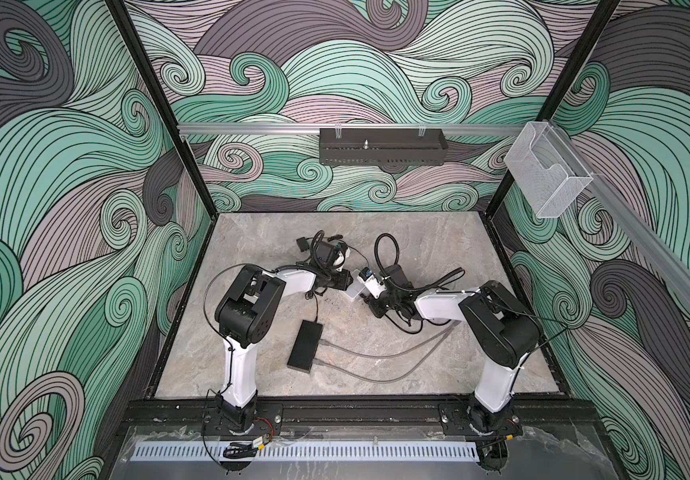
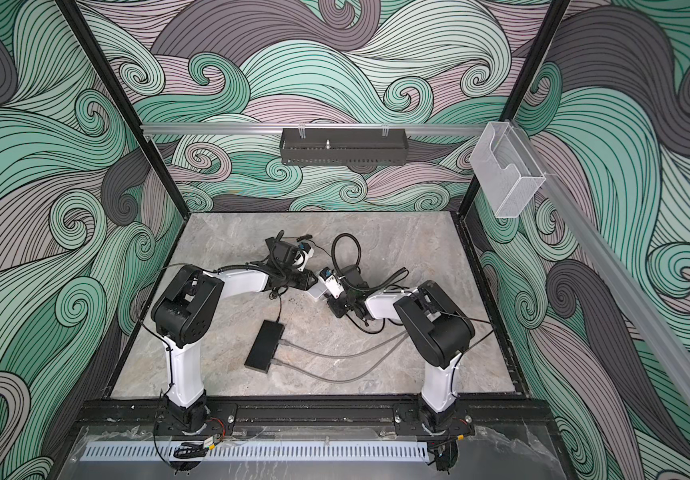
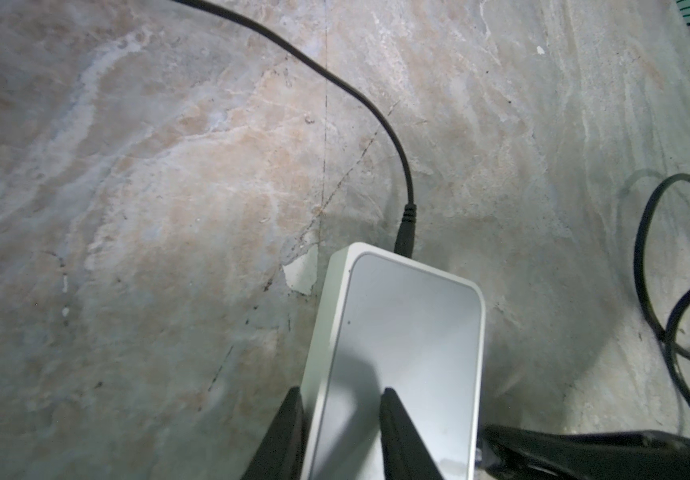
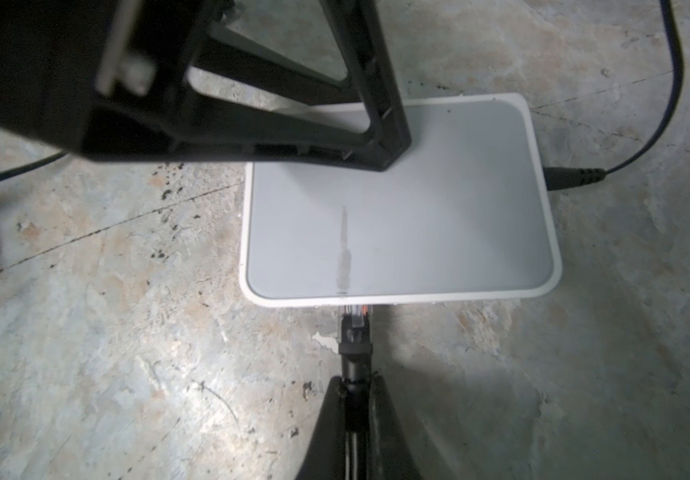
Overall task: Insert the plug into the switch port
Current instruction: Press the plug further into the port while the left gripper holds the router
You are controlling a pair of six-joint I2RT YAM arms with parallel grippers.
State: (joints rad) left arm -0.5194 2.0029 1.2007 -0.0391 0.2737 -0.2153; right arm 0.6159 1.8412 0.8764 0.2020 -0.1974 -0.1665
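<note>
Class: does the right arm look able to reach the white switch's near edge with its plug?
Probably yes: the plug tip sits at the switch edge, nothing lies between, and the left gripper steadies it.

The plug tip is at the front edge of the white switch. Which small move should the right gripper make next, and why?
Probably push straight forward. The plug has its clear tip at the front edge of the switch, in line with the right gripper that pinches it, and the left gripper holds the switch against the push.
</note>
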